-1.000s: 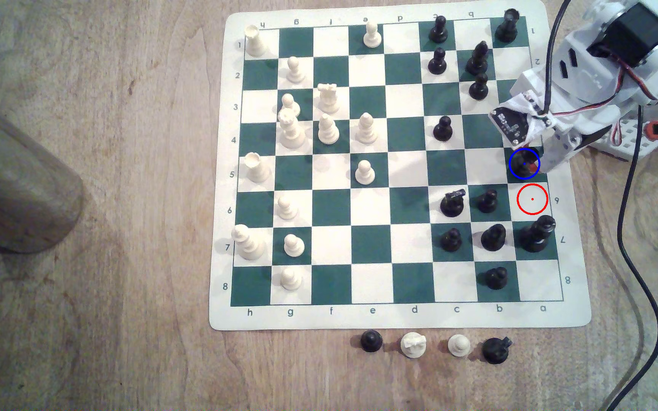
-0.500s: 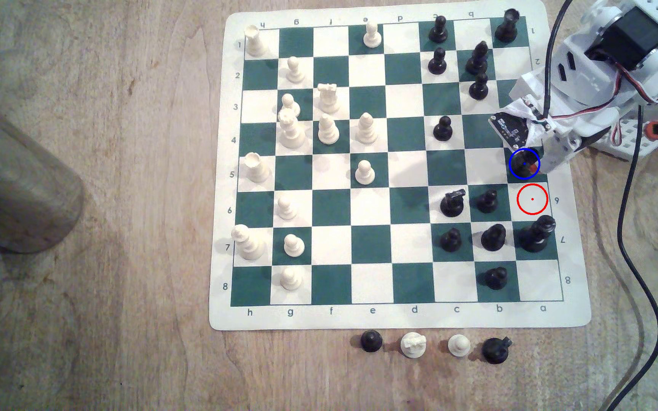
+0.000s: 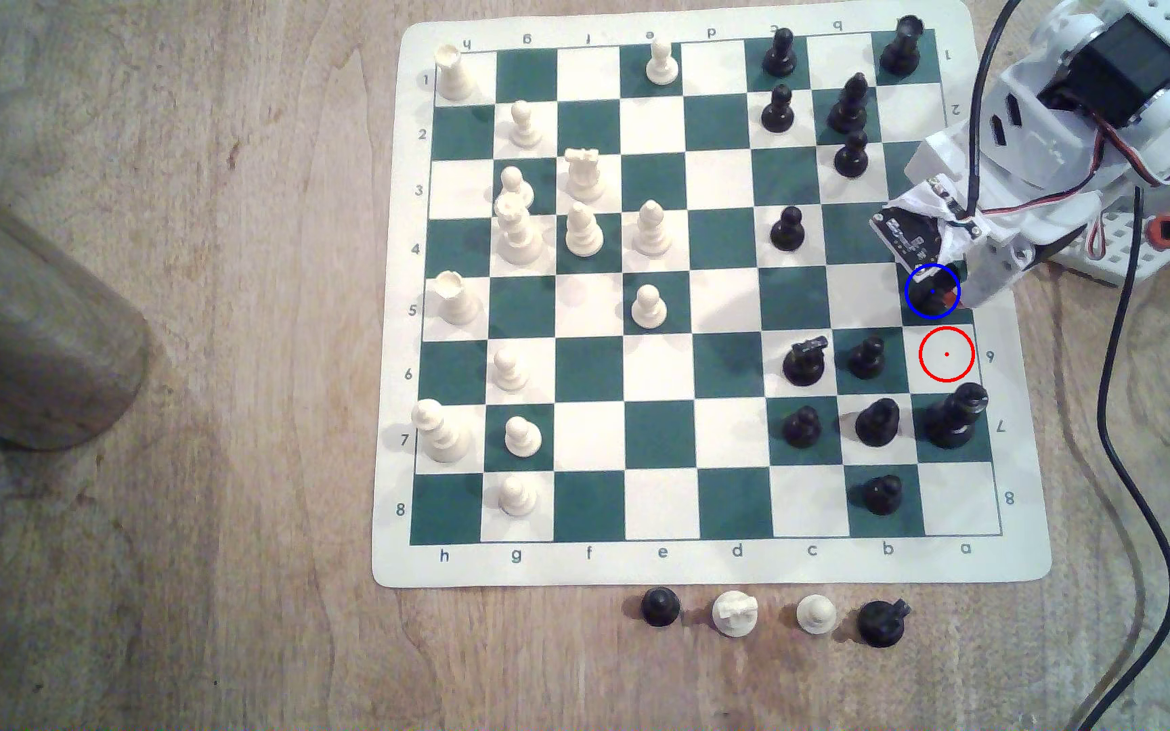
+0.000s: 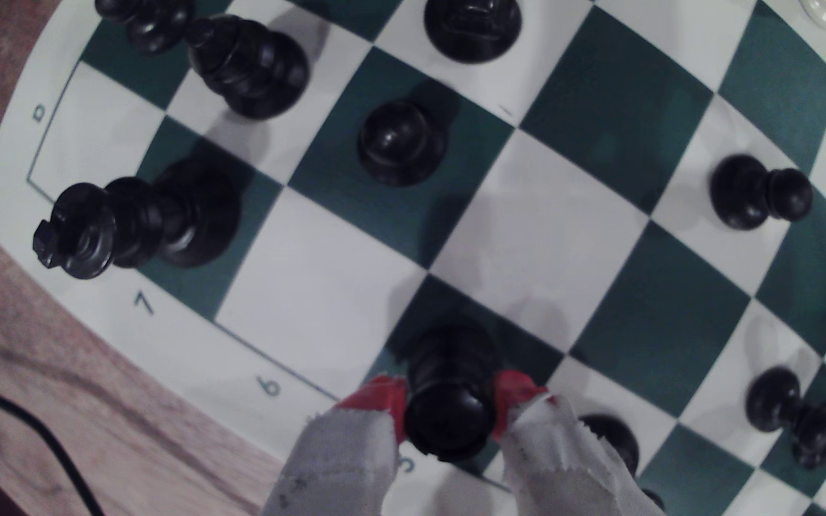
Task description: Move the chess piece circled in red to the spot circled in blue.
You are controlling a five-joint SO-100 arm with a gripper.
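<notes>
I see glossy black plastic on the rook (image 4: 450, 397), smooth with a highlight on the head. Tool (image 4: 450, 404) fingers (image 4: 341, 461) wrapped in rough grey-white cloth, frayed edges, red matt tips. Board mat (image 3: 709, 562) looks matt, smooth, vinyl-like. Tabletop (image 3: 216, 562) is grained wood, dull finish. Arm shell (image 3: 1032, 140) white matt plastic.

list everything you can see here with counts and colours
chess mat: 1, green and white, on table
table: 1, brown wood
black rook: 1, on blue-ringed green square
other black pieces: 12, mat's side at the exterior view's right
white pieces: 14, mostly exterior view's left half
spare pieces: 4, two black, two white, row off the mat
canister: 1, brownish, exterior view's far left
cable: 1, black, exterior view's right
gripper: 1, red-tipped, shut on black rook
</notes>
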